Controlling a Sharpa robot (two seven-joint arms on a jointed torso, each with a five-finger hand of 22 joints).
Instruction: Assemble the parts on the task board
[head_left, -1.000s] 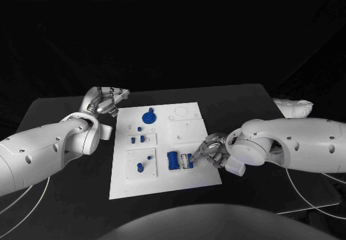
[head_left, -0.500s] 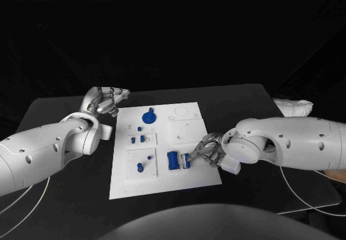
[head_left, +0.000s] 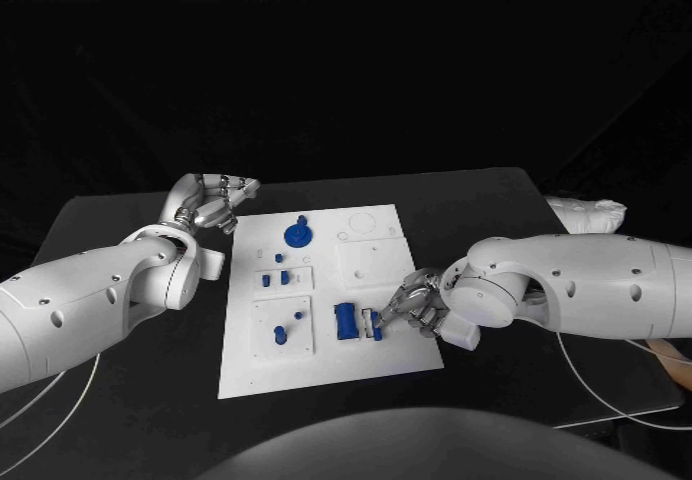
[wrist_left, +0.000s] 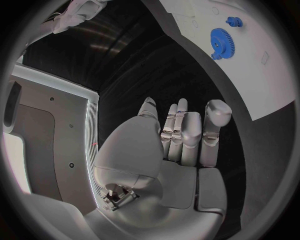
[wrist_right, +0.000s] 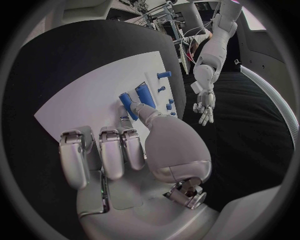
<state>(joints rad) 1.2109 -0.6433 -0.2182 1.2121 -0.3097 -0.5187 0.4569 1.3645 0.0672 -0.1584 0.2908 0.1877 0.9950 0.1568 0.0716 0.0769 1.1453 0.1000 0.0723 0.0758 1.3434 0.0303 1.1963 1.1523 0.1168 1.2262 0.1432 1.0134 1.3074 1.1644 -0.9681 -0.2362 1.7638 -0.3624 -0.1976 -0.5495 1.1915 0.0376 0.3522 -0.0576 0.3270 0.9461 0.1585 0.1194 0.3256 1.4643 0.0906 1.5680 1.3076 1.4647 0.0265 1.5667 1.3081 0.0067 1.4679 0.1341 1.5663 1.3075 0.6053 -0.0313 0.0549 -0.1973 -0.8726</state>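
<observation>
Board: white plate in the middle of the black table.
Right hand: at the board's right edge, fingers curled; fingertips touch a small blue part. I cannot tell if it really holds the part.
Block: blue, just beside this part, on the board.
Left hand: off the board's far left corner, fingers nearly together, holding nothing.
Gear: blue, on the board's far part, near the left hand.
</observation>
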